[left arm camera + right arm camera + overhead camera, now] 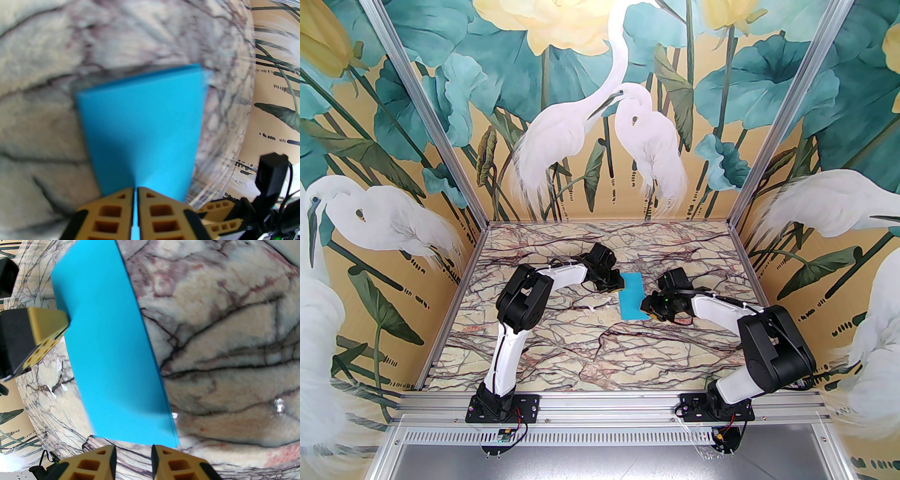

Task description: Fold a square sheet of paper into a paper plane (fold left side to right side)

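First fold looks done. The square sheet of paper [633,296] is doubled over mid marble table [562,347], its left edge pinched by the left gripper [135,194]. The right gripper [133,451] is parted, nothing held. The crease probably needs pressing next.

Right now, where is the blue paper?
In the top view the blue paper lies as a folded strip on the table, between the grippers: the left gripper pinches its left edge, the right gripper sits open by its near right corner.

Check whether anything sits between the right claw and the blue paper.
Nothing visible does. A bare strip of marble table separates the right claw from the blue paper. The left claw pinches its far side, off that path.
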Available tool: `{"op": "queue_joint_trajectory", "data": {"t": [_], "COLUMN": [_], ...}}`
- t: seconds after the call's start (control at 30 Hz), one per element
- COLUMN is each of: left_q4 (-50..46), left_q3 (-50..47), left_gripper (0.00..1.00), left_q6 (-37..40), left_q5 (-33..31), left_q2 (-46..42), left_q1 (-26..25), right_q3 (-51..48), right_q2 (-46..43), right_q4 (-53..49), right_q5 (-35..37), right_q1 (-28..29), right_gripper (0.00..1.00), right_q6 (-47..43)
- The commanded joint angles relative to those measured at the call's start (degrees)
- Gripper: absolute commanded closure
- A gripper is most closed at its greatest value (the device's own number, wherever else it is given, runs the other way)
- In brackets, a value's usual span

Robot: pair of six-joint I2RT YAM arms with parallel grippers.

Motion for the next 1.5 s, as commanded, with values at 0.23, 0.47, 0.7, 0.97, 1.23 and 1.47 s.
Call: {"op": "queue_joint_trajectory", "data": {"t": [0.23,0.47,0.7,0.97,1.23,1.47], "left_q4": [-1.5,-1.0,-0.7,-0.3,0.0,0.2], "left_q3": [-0.3,-0.9,-1.1,-1.4,-1.6,-1.7], "left_gripper": [0.89,0.89,0.89,0.89,0.89,0.89], "left_q6": [0.1,-0.2,-0.5,-0.7,-0.7,-0.9], "left_q5": [-1.8,-1.4,-1.2,-0.9,-0.6,-0.3], "left_q2": [2.4,2.3,2.3,2.2,2.2,2.2], "left_q1": [0.0,-0.1,-0.1,-0.1,-0.2,-0.2], "right_q3": [-0.9,-1.2,-1.3,-1.7,-1.5,-0.9], "right_q2": [0.3,2.5,3.2,3.3,4.0,3.7], "right_q4": [-0.5,0.5,0.3,-0.3,2.7,4.5], "right_q5": [2.6,1.4,1.5,1.8,-1.4,-3.2], "right_q1": [0.0,0.1,0.1,0.1,0.3,0.6], "right_gripper": [0.66,0.66,0.66,0.65,0.65,0.66], "right_q6": [-1.9,-2.0,-2.1,-2.3,-1.5,-1.3]}}
